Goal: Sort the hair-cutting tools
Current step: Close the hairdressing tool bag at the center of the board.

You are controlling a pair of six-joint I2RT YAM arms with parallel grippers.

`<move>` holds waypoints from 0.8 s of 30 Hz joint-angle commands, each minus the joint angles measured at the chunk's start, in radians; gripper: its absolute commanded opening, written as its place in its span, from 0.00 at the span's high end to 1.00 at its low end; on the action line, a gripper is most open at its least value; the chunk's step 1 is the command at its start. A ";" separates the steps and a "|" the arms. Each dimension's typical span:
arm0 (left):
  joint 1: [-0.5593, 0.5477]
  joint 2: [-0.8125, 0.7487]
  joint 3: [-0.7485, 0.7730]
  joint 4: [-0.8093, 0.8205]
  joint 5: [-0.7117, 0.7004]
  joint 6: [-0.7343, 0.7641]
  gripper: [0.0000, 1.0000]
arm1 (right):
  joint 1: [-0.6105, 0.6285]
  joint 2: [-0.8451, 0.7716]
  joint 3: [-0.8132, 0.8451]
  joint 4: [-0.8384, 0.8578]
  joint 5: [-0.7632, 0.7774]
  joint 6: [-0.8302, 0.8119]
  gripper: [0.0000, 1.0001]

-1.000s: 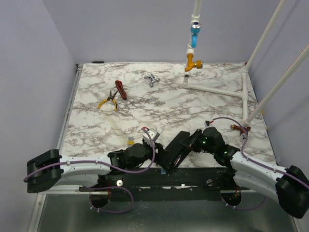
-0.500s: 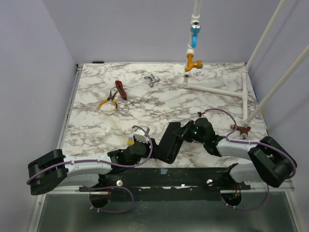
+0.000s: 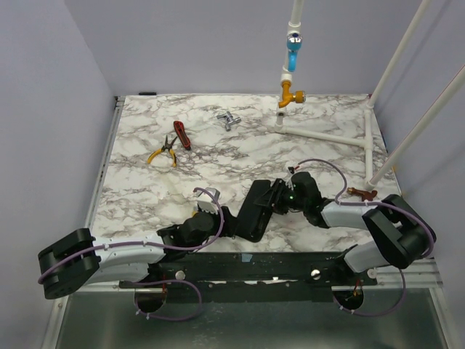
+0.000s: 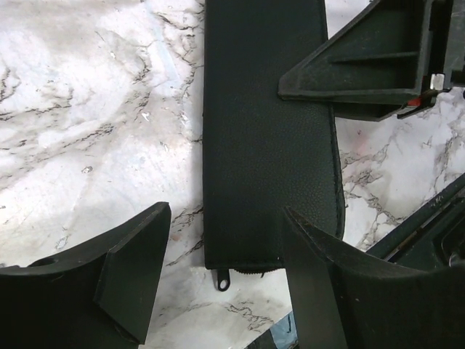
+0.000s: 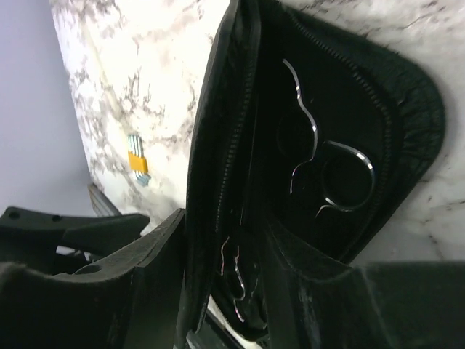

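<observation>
Far left on the table (image 3: 305,153) lie the pliers (image 3: 161,154) and the red tool (image 3: 182,136) (not for hair, so leave them). Nearer, the left gripper (image 4: 224,240) hangs part open over the end of the black case (image 4: 261,145), by its zip tab (image 4: 223,278). The right gripper (image 5: 225,247) seems to pinch the case's flap. The scissors (image 5: 316,145) lie inside; I cannot see the comb. I think the left gripper should pin the case down while the flap moves slowly, so nothing slides out.
</observation>
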 commanded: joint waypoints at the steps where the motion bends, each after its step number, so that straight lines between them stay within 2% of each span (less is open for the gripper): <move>1: 0.005 0.016 -0.006 0.034 0.033 -0.013 0.36 | -0.003 -0.050 -0.022 -0.080 -0.104 -0.048 0.54; 8: 0.006 0.033 0.000 0.043 0.039 -0.018 0.36 | 0.020 -0.169 -0.058 -0.127 -0.144 -0.017 0.55; 16: 0.006 0.039 -0.005 0.047 0.062 -0.041 0.37 | 0.066 -0.058 -0.034 -0.051 -0.193 0.016 0.58; 20: 0.006 0.007 -0.017 0.026 0.056 -0.049 0.37 | 0.067 -0.028 -0.028 -0.035 -0.183 0.033 0.68; 24: 0.006 -0.040 -0.038 -0.002 0.038 -0.059 0.37 | 0.068 -0.025 -0.048 0.008 -0.169 0.072 0.84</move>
